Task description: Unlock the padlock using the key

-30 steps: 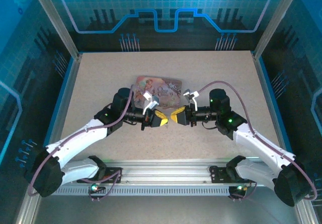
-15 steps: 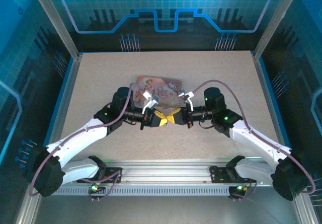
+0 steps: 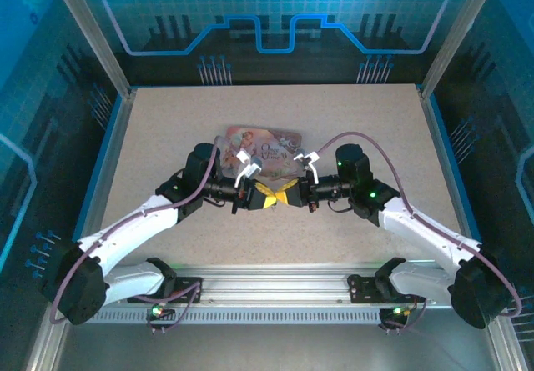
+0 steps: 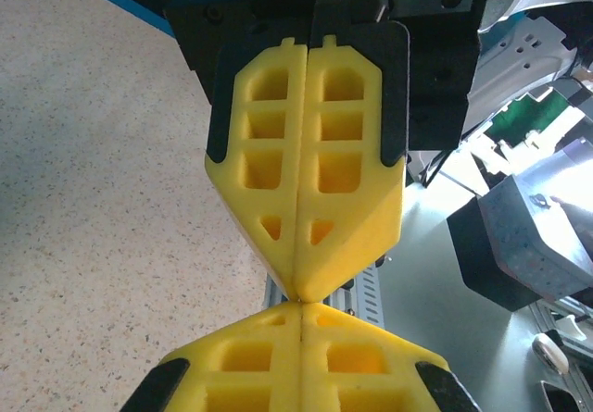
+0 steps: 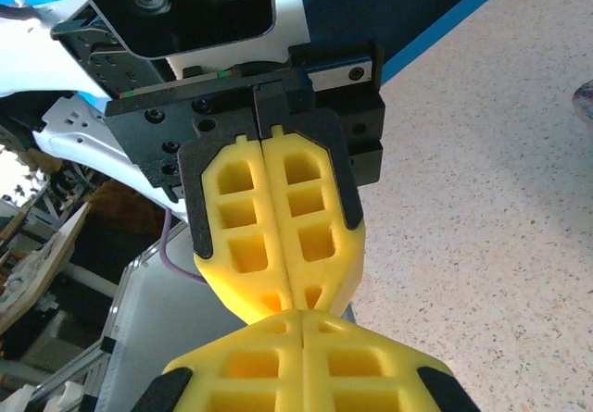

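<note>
Touching tips, left gripper and right gripper partly cover pink tin.

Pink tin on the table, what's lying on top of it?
The pink tin shows its illustrated lid, with nothing distinct on it. The left wrist and right wrist cover its near edge, so anything small there is hidden.

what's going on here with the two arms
The two robot arms are reaching toward each other over the table. The left claw and the right claw are both shut, and their yellow tips meet point to point just in front of the pink tin, which lies flat. The wrist views show the closed fingers nose to nose, and I can't tell whether anything small is pinched between them.
</note>
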Tool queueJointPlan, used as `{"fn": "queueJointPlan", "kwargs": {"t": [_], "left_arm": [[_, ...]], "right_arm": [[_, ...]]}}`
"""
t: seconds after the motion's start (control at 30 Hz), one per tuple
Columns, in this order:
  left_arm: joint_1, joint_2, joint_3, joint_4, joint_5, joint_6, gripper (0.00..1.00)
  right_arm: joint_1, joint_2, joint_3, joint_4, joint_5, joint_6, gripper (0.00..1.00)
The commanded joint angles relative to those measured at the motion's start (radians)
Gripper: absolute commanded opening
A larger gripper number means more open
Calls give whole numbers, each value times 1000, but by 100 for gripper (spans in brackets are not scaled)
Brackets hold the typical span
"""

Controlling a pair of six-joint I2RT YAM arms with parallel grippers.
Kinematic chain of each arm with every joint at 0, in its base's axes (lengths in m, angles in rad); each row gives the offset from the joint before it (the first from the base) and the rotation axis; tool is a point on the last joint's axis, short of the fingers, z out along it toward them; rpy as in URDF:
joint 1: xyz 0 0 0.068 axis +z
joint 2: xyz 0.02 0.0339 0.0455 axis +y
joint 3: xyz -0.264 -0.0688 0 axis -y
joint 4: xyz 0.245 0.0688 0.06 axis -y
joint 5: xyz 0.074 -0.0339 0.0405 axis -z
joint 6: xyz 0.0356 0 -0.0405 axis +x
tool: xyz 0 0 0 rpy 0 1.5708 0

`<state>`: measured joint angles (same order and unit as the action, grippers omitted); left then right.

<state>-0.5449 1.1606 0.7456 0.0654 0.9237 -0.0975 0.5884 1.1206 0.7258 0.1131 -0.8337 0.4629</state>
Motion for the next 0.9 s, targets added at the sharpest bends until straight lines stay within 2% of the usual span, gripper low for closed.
{"fn": "queueJointPlan", "kwargs": {"t": [0.0,0.13,0.2,0.4,0.53,0.67,0.87], "left_arm": [[0,-3,22,62,-9,-14,0],[16,-13,-14,140,-52,-75,2],[26,-13,-34,209,-64,-126,20],[60,-33,-77,278,-173,-227,59],[80,-80,-153,380,-241,-313,65],[71,-75,-212,551,-220,-418,69],[26,-42,-193,557,-191,-410,70]], "right_arm": [[23,-1,9,10,56,4,0],[20,-21,-16,66,132,58,0],[19,-31,-28,91,166,82,0],[-8,-78,-38,74,292,117,0],[-48,-125,-66,104,348,159,0],[-60,-120,-52,117,318,139,0],[-31,-72,-10,103,239,73,0]]}}
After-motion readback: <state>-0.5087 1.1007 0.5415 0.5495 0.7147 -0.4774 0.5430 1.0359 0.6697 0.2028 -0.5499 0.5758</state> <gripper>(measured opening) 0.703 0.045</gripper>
